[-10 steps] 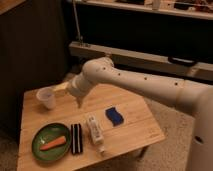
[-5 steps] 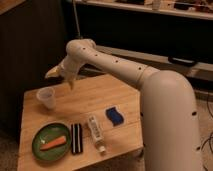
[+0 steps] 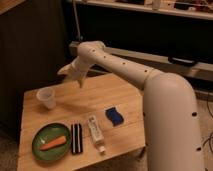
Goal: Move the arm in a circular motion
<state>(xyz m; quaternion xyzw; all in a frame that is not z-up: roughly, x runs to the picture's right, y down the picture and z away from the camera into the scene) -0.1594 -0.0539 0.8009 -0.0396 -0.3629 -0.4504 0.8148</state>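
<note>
Arm point(image 3: 125, 70) of mine stretches over the table point(image 3: 127, 100); gripper point(image 3: 72, 75) hangs near the cup point(image 3: 46, 97); clenched or released, I cannot tell.

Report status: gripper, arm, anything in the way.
Gripper raised over far side of table. Arm stretched across above it, touching nothing. Clear cup nearest, lower down, apart.
</note>
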